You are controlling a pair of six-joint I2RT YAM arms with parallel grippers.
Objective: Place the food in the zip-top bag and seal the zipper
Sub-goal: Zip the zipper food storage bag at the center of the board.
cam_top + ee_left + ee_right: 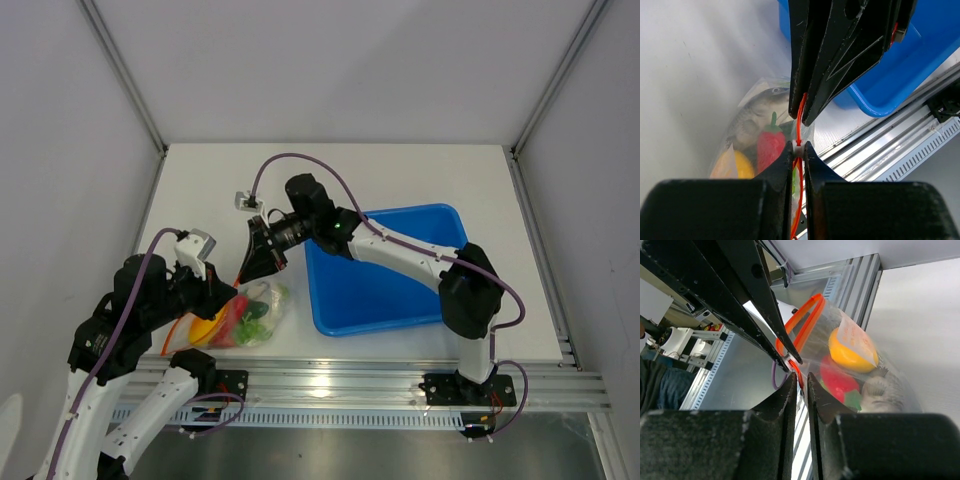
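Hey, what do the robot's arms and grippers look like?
The left arm and right arm have white links, bulky black joints and a purple cable looped along each. A small green light glows on the right one. The left gripper and right gripper are matte black, with flat tapering fingers.

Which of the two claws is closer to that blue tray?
The right. The right fingers pinch the orange strip of the bag close beside the tray; the left fingers pinch the same strip farther off, toward the table's left edge.
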